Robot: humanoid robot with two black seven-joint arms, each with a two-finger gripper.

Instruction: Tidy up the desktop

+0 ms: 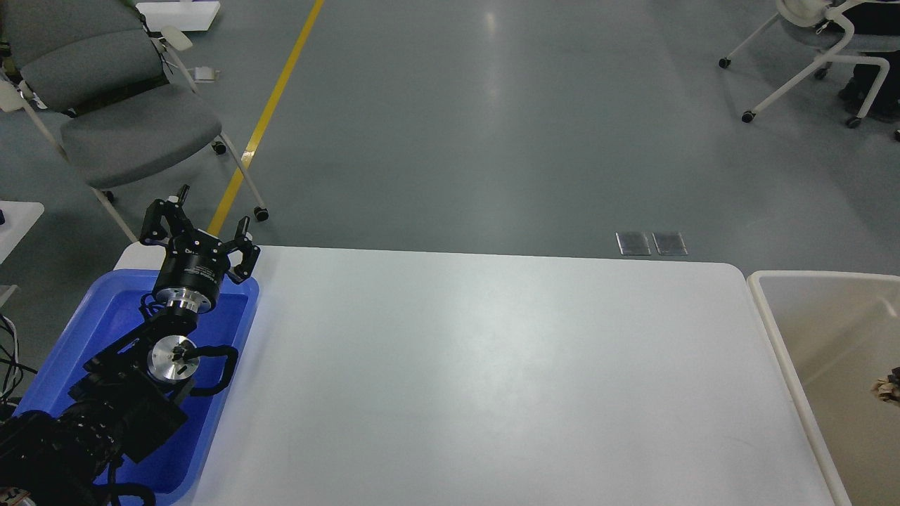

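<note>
The desktop (492, 365) is a large white tabletop with rounded corners, filling the middle of the head view, with nothing lying on its bare surface. My left gripper (208, 209) is open and empty, its fingers spread, held above the far end of a blue plastic tray (109, 316) at the table's left. The left arm runs from the bottom left corner over the tray. My right gripper is out of view.
A beige white-rimmed bin (830, 351) stands at the table's right edge, with a small brown crumpled thing (887, 386) inside at the frame's edge. A grey chair (119, 133) stands behind the tray. A white chair (815, 49) is at the far right.
</note>
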